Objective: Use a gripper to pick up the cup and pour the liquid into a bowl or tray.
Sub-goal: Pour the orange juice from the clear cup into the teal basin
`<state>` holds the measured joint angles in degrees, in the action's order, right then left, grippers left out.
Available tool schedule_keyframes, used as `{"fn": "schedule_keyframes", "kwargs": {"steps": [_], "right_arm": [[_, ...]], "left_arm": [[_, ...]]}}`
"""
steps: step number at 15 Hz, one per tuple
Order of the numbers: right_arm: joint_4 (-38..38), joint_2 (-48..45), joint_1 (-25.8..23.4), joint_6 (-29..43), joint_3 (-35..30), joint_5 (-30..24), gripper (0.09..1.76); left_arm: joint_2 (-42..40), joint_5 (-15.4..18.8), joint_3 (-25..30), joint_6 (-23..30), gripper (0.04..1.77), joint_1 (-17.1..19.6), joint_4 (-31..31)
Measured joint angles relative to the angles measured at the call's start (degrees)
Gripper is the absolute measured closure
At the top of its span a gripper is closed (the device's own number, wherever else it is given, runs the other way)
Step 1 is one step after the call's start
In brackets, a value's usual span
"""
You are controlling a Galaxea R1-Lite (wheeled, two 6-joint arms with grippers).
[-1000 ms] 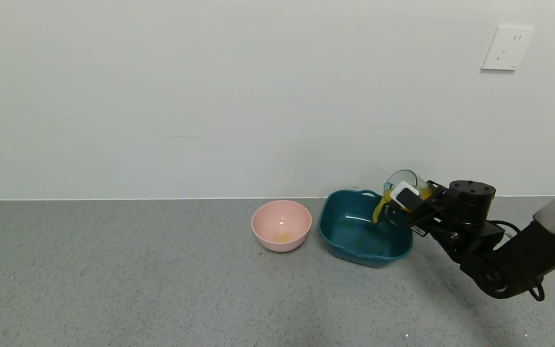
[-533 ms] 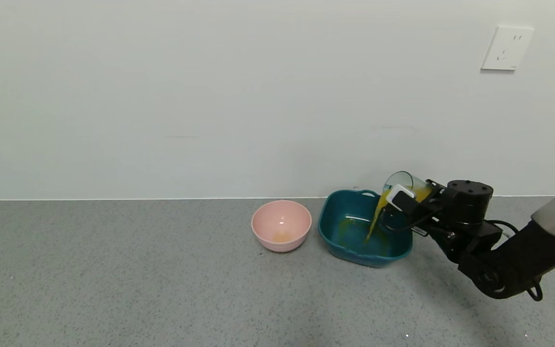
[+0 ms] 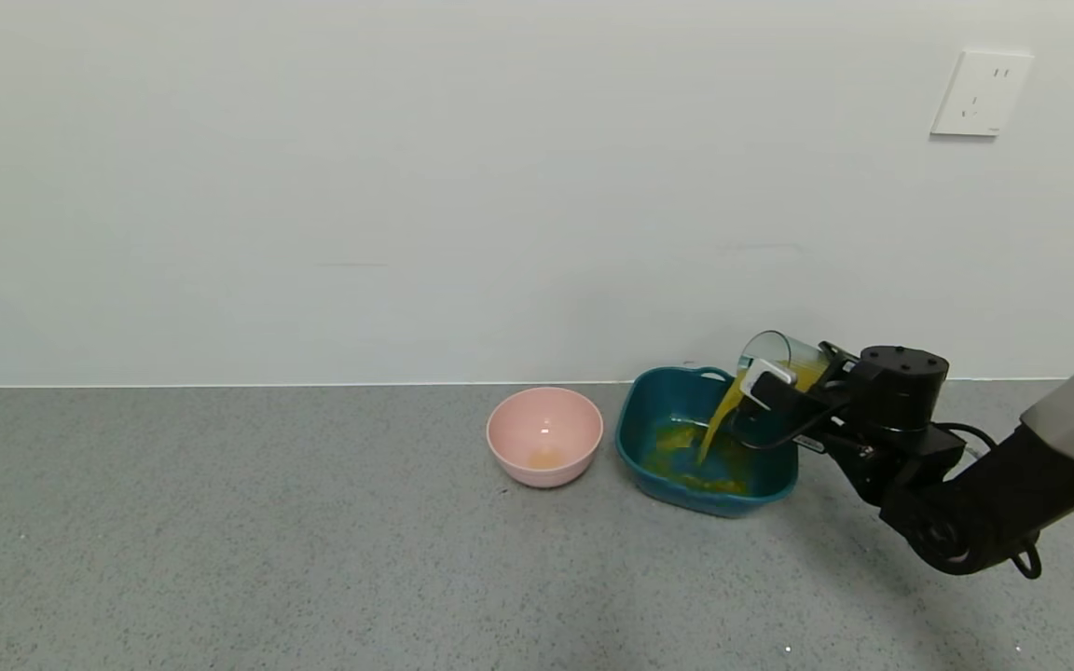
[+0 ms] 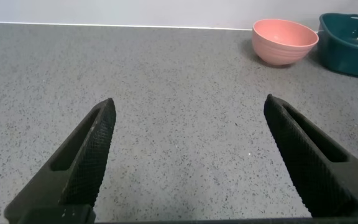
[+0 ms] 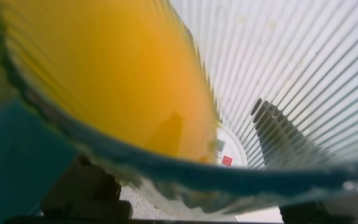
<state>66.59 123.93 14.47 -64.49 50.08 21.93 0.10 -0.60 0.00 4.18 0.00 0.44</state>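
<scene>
Sideways, cup (image 3: 777, 359) in right pincer (image 3: 773, 387), mouth toward tub (image 3: 677, 401).

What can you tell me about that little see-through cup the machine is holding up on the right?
The cup is small, pale blue-green, translucent plastic with ribbed, tapered sides. The right end effector is shut on it and holds it tipped toward the teal tub, above the tub's right rim. Orange-yellow liquid runs from its lip in a stream into the tub, where a puddle has gathered. Some liquid remains inside the cup, as the right wrist view shows. Nothing but the end effector touches it.
</scene>
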Motion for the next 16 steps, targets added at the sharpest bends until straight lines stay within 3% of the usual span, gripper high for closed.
{"fn": "schedule_keyframes", "kwargs": {"steps": [16], "right_arm": [[1.07, 1.04, 0.63, -11.20, 1.51, 1.94, 0.51]], "left_arm": [[0.00, 0.00, 0.00, 0.00, 0.09, 0.00, 0.00]]}}
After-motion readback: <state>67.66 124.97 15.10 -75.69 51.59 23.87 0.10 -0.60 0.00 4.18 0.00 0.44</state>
